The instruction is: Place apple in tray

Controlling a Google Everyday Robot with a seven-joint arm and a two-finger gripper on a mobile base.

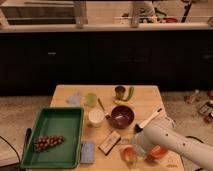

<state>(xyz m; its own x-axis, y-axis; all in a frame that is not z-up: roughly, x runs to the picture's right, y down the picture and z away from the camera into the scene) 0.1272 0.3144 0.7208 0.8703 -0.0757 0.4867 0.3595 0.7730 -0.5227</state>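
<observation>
The apple [128,154] is a small red-orange round fruit at the front edge of the wooden table [145,96], right of centre. My gripper [136,147] is at the end of the white arm [172,144], low over the table and right against the apple's right side. The green tray [60,120] lies at the table's left side, well to the left of the apple. A bunch of dark grapes [48,142] lies in its front left part.
An orange bowl [157,153] shows partly under the arm. A dark bowl [121,116], white cup [96,118], green cup [91,99], metal can [120,92], brush [150,120], small dark box [110,143] and blue-grey sponge [88,151] lie between apple and tray.
</observation>
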